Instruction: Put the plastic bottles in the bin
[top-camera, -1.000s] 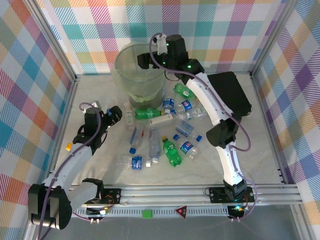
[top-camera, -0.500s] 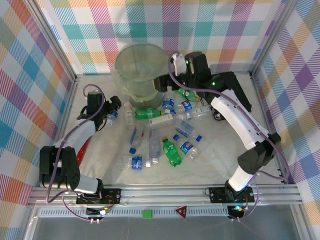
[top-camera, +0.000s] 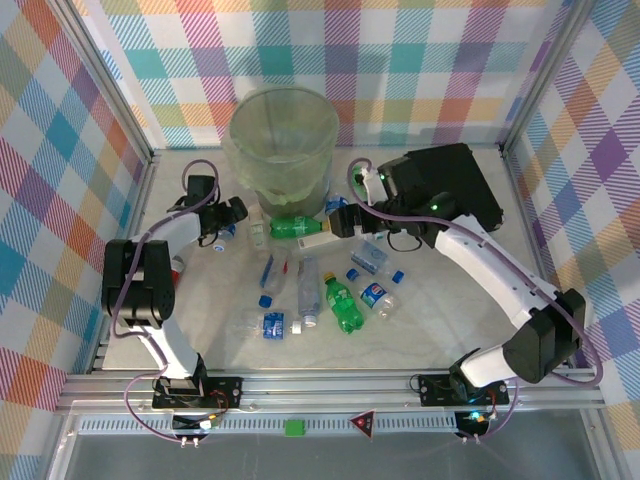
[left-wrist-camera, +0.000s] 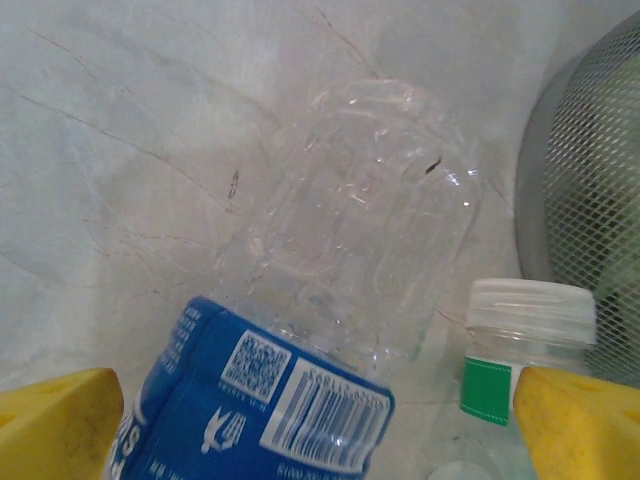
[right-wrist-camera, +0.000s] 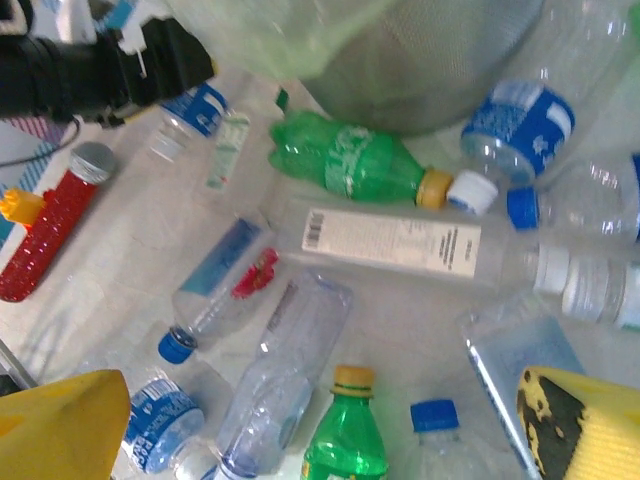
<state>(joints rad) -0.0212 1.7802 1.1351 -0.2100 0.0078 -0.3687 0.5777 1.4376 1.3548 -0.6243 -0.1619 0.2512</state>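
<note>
Tabletop (top-camera: 450, 310): pale, marbled; plaid walls (top-camera: 420, 60) around.
Plastic bottles (top-camera: 343, 303): green or clear, blue-, white- or orange-capped; lay scattered mid-tabletop, just near of bin.
Bin (top-camera: 285, 180): grey mesh, green liner, far centre.
Left tool (left-wrist-camera: 318, 425): jaws apart, straddled a clear bottle (left-wrist-camera: 350, 270).
Right tool (right-wrist-camera: 320, 425): jaws apart, over bottles.

In the left wrist view the clear blue-labelled bottle (left-wrist-camera: 300, 330) runs off the bottom edge, its cap end unseen; the white-capped bottle (left-wrist-camera: 525, 335) beside it is cut just below its green band; the bin (left-wrist-camera: 590, 170) is cropped at the right edge to a curve of mesh; the right wrist view is soft, its label print unreadable; its bottom edge cuts the lower green bottle (right-wrist-camera: 345, 440); from above, the right gripper (top-camera: 340, 222) covers part of the bottles beside the bin.
</note>
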